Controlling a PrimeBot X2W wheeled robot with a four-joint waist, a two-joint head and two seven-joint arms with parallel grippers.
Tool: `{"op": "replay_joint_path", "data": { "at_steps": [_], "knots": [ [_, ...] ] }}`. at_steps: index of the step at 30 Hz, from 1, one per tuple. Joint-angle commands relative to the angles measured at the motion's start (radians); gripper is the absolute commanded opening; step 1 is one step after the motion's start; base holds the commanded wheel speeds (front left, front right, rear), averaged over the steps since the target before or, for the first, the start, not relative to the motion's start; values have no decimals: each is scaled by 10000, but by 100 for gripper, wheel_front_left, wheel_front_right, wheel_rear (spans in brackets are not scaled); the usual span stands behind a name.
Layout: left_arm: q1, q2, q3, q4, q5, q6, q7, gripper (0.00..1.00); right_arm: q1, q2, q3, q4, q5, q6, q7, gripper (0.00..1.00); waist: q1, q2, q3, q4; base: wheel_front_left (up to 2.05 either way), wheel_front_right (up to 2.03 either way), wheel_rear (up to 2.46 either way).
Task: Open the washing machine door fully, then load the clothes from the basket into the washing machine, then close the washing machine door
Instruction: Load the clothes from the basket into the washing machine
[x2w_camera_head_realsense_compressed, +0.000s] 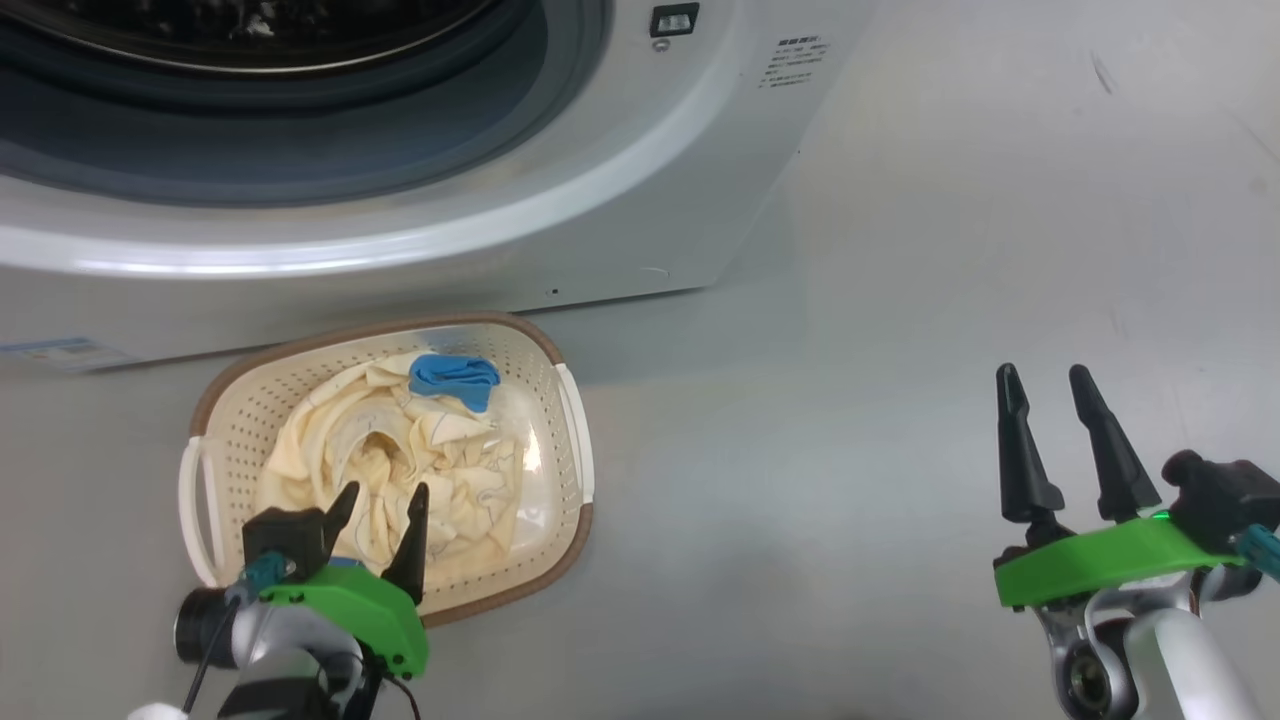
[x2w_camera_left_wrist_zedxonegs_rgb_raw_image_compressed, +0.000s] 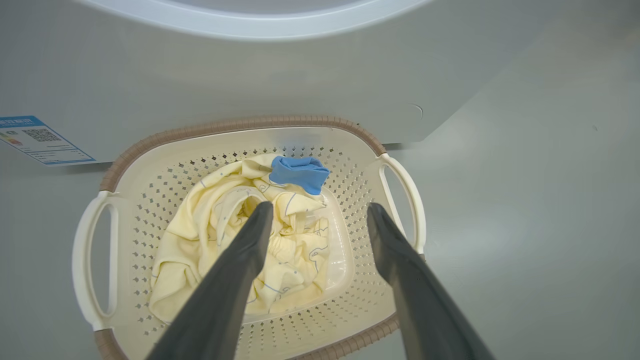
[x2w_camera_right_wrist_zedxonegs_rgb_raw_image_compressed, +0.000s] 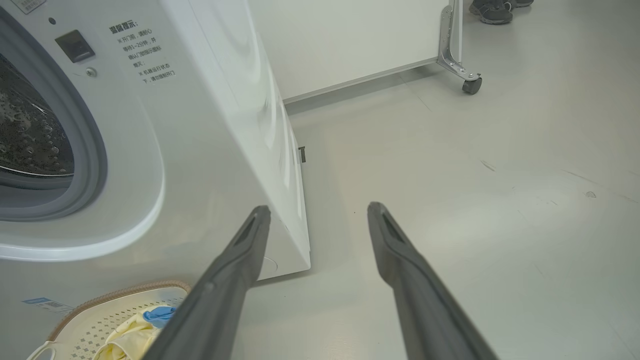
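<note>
The cream basket (x2w_camera_head_realsense_compressed: 570, 400) stands on the floor right in front of the white washing machine (x2w_camera_head_realsense_compressed: 420, 250). In it lie the clothes (x2w_camera_head_realsense_compressed: 390, 460), pale yellow fabric with a blue piece (x2w_camera_head_realsense_compressed: 455, 378) on top. My left gripper (x2w_camera_head_realsense_compressed: 383, 500) hangs open above the basket's near side, nothing between its fingers; in its wrist view the fingers (x2w_camera_left_wrist_zedxonegs_rgb_raw_image_compressed: 240, 270) frame the yellow fabric (x2w_camera_left_wrist_zedxonegs_rgb_raw_image_compressed: 210, 235). My right gripper (x2w_camera_head_realsense_compressed: 1045, 385) stands open over bare floor, far right of the basket. The drum mouth (x2w_camera_head_realsense_compressed: 250, 40) shows uncovered; the washing machine door is out of view.
Grey floor (x2w_camera_head_realsense_compressed: 900, 350) spreads to the right of the machine. In the right wrist view a white panel on a caster (x2w_camera_right_wrist_zedxonegs_rgb_raw_image_compressed: 471, 84) stands behind, and a person's dark shoes (x2w_camera_right_wrist_zedxonegs_rgb_raw_image_compressed: 492, 10) show at the top. A blue sticker (x2w_camera_left_wrist_zedxonegs_rgb_raw_image_compressed: 35, 140) sits low on the machine's front.
</note>
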Motion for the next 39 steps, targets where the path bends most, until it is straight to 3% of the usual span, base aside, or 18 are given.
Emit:
{"op": "replay_joint_path", "data": {
  "at_steps": [1, 12, 23, 39],
  "knots": [
    [-184, 242, 235, -34, 73, -13, 22, 100, -186, -44, 215, -235, 77, -29, -95, 100, -1, 0, 214, -139, 0, 0, 0],
    [-1791, 459, 167, 2088, -83, 23, 613, 100, -726, -35, 427, -243, 216, -29, -95, 100, -1, 0, 1159, -264, 0, 0, 0],
    [-3092, 578, 203, 3584, -226, 147, 279, 100, -1155, -46, 508, -366, 177, -29, -95, 100, -1, 0, 2211, -330, 0, 0, 0],
    [-4628, 833, 62, 4701, -223, 340, -372, 100, -1476, -386, 624, -536, 213, -29, -95, 100, -1, 0, 3195, -256, 0, 0, 0]
  ]
}}
